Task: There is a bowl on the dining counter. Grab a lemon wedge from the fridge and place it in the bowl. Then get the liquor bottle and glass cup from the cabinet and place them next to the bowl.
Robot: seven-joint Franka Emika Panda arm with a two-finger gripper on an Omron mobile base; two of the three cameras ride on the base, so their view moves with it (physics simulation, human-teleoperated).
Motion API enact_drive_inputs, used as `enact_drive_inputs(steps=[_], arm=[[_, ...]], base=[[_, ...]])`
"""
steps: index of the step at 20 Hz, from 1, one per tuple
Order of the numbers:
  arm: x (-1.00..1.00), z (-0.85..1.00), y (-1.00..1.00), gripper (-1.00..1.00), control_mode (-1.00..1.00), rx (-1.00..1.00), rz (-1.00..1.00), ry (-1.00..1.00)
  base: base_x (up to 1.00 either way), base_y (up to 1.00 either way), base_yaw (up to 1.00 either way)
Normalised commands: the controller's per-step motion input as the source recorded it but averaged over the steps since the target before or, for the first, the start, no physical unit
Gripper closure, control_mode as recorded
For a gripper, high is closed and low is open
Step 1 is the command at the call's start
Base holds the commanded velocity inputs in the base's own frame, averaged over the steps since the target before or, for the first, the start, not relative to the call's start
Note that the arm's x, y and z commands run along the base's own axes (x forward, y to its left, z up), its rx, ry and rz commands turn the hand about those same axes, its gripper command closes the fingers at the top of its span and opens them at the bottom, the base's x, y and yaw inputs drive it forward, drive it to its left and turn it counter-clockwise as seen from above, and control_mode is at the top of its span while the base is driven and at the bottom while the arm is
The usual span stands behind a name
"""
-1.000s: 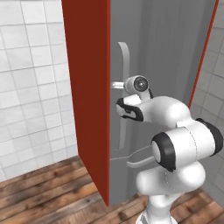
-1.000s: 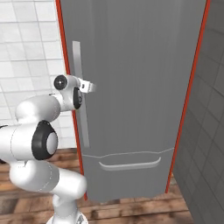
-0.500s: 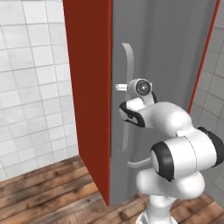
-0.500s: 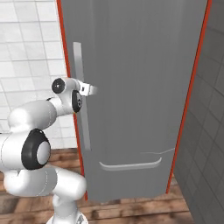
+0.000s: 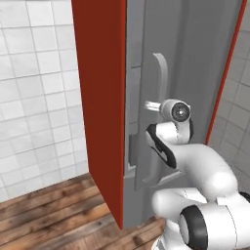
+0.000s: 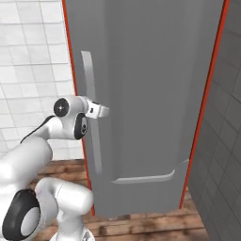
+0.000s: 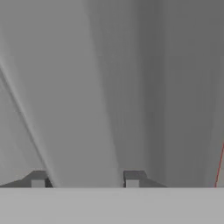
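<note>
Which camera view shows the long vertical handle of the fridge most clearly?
The right base view: the handle stands whole against the grey fridge door, with the tool at it. In the left base view the handle is partly hidden behind the arm. The hand view shows a close grey bar between the fingertips.

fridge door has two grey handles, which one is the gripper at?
The long vertical grey bar handle near the flat grey fridge door's left edge. The two-finger gripper sits at its mid-height. The other, a short horizontal grey handle, runs low across the door, well below the gripper.
</note>
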Motion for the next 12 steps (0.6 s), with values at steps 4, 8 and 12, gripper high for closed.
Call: enact_drive_inputs(steps=[4,8,12], arm=[[-0.75,0.0,-1.0,1.0,-1.0,0.12,-0.13,0.0],[-0.74,0.01,-1.0,1.0,-1.0,0.12,-0.16,0.0],[-0.65,0.04,-1.0,1.0,-1.0,0.12,-0.19,0.0]], base=[[0.0,0.0,0.0],[0.0,0.0,0.0],[0.0,0.0,0.0]])
